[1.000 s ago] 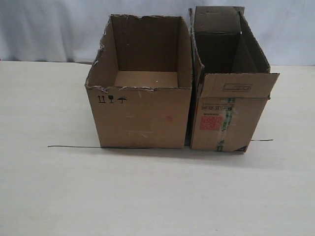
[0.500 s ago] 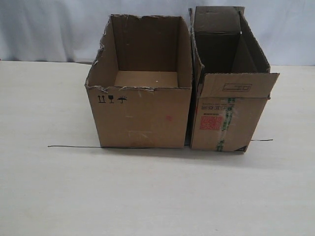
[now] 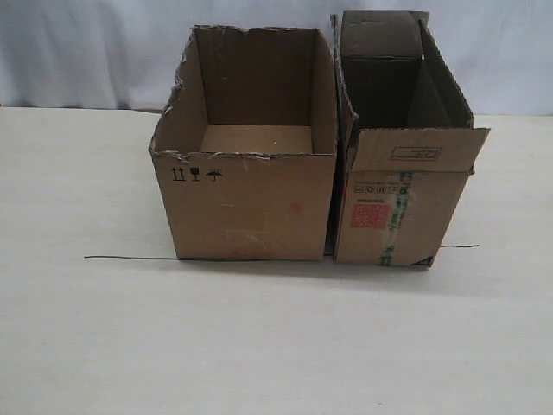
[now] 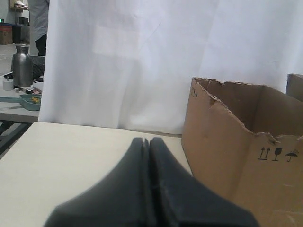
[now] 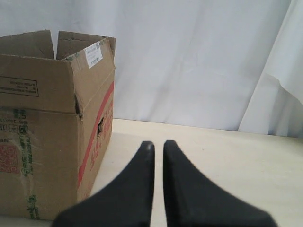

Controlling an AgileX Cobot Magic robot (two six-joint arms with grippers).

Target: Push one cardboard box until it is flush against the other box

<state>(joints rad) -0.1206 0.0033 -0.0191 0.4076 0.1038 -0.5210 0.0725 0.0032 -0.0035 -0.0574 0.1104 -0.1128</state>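
cardboard box (image 3: 402, 203) just beside other box (image 3: 251, 203), slim gap.

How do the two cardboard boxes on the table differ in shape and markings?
The cardboard box is narrower and taller; the other box is wider. The cardboard box keeps its top flaps, while the other box has a ragged torn rim. The cardboard box shows a red label and green-printed tape, the other box small black symbols. Both are brown, open-topped and upright.

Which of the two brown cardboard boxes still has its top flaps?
The narrower, taller brown cardboard box on the right, with a red square label and green-printed tape. The wider brown box beside it has only a ragged torn rim.
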